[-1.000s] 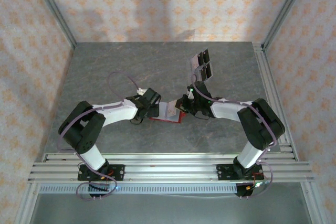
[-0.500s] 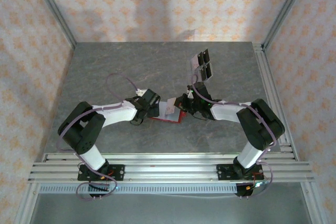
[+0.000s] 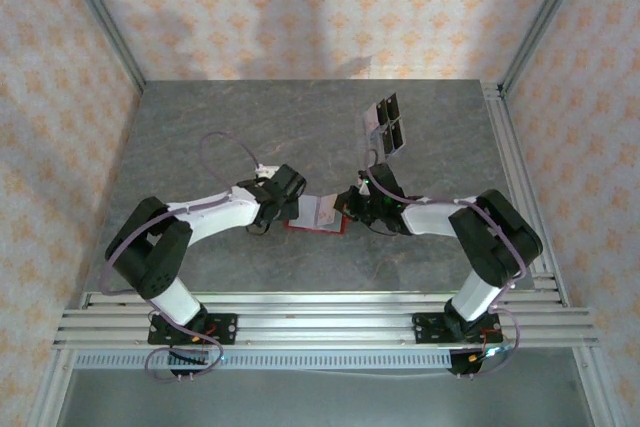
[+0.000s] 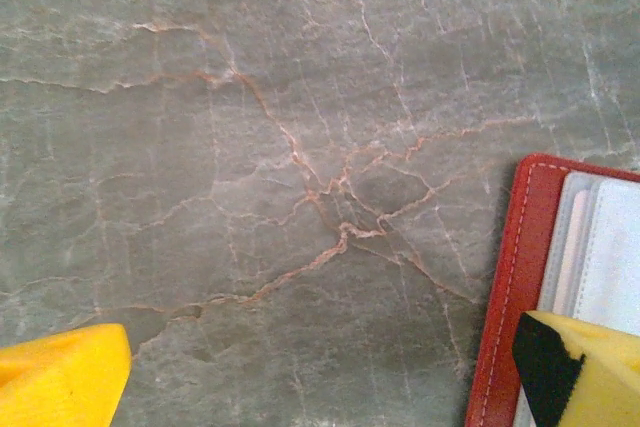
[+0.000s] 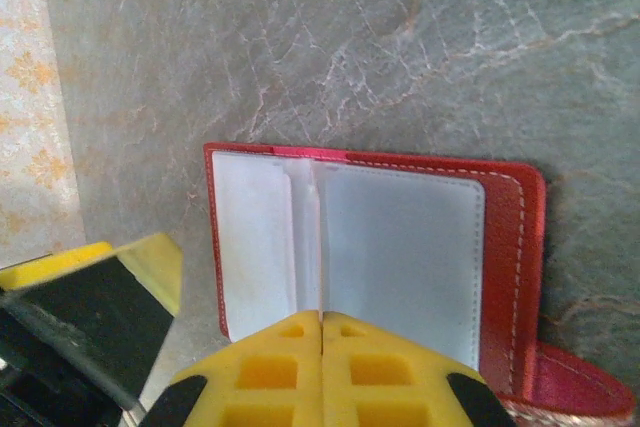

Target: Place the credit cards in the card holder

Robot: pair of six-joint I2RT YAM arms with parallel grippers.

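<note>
Card holder [image 3: 318, 213] front and centre, folks: the small red wallet lies flat and spread open on the marble-look table [image 3: 250, 127], pale lining up, squarely between the two arms. We read its pockets as empty, with no card tucked in that we can make out. Right gripper [image 5: 321, 332] is clamped fully closed, tips meeting above the wallet's right half, at the free edge of a raised leaf. Whether a thin leaf is pinched between them we cannot tell, but we'd say it's there to hold that leaf up. Left gripper [image 4: 320, 372] is spread as wide as it goes and holds nothing: one finger [image 4: 585, 367] hangs over the wallet's red stitched border, the other over bare table, likely bracing that side. Further out, well apart toward the back, the clear stand [image 3: 375, 117] leans with the dark credit cards [image 3: 395, 133] in its slots. So we judge loading hasn't begun.
</note>
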